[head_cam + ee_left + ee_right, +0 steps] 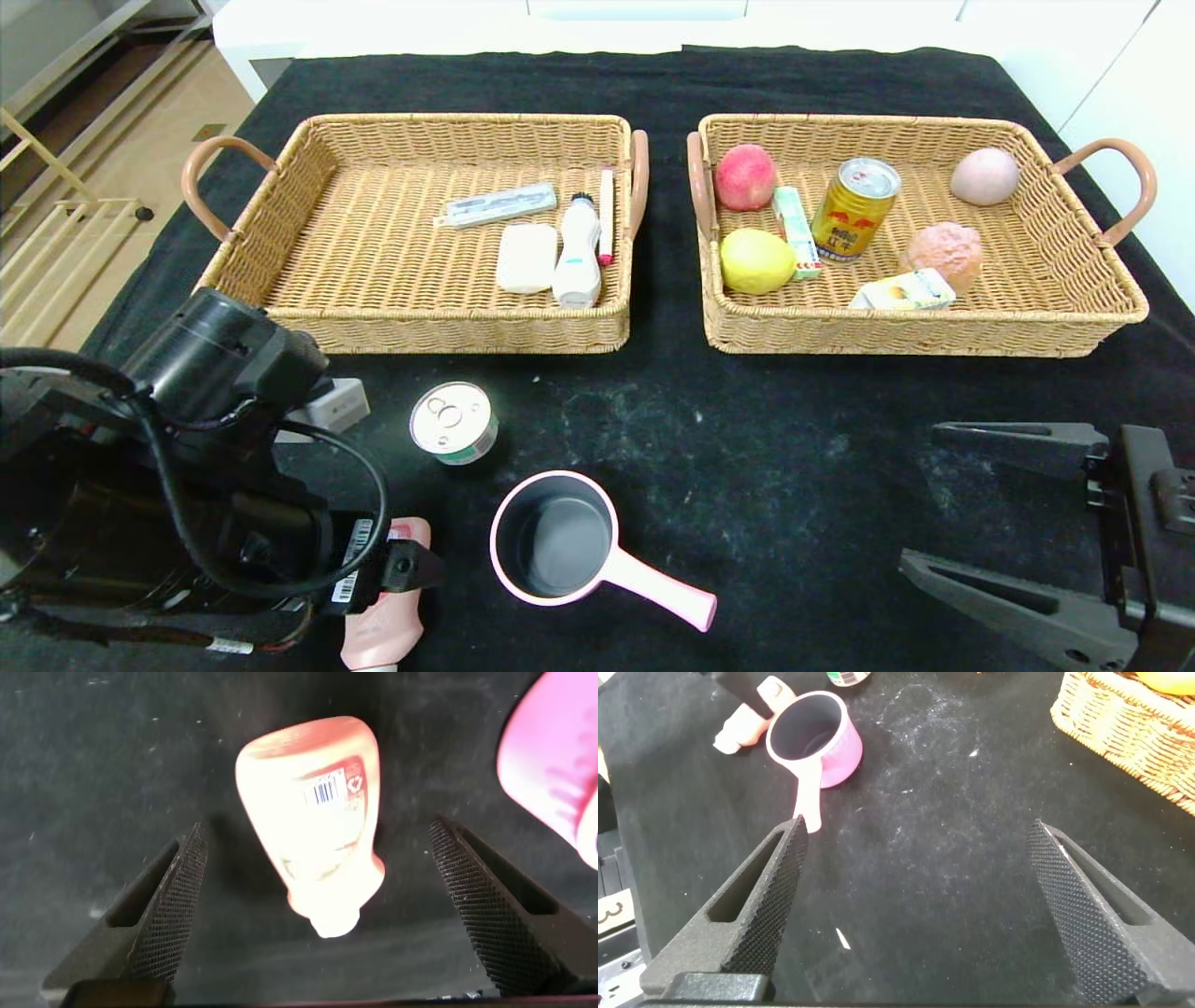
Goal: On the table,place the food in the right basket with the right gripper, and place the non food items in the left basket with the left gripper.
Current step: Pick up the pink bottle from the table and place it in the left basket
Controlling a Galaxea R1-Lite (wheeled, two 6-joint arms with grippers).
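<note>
A pink squeeze bottle (pixel 313 803) lies on the black cloth near the table's front left. My left gripper (pixel 318 833) hangs over it, open, one finger on each side, touching nothing. The head view shows the bottle (pixel 378 630) half hidden under that arm. A pink saucepan (pixel 560 541) and a sealed tin can (pixel 453 422) stand loose nearby. My right gripper (pixel 924 495) sits open and empty over bare cloth at the front right. The left basket (pixel 280 201) holds a soap bar, a white bottle and a pen. The right basket (pixel 1074 271) holds fruit, a drink can and cartons.
A white box (pixel 331 403) shows partly behind the left arm. The right wrist view has the saucepan (pixel 814 733) and the pink bottle (pixel 747 723) far off, with the right basket's corner (pixel 1120 728). The saucepan's pink wall (pixel 561 765) lies close beside the left gripper.
</note>
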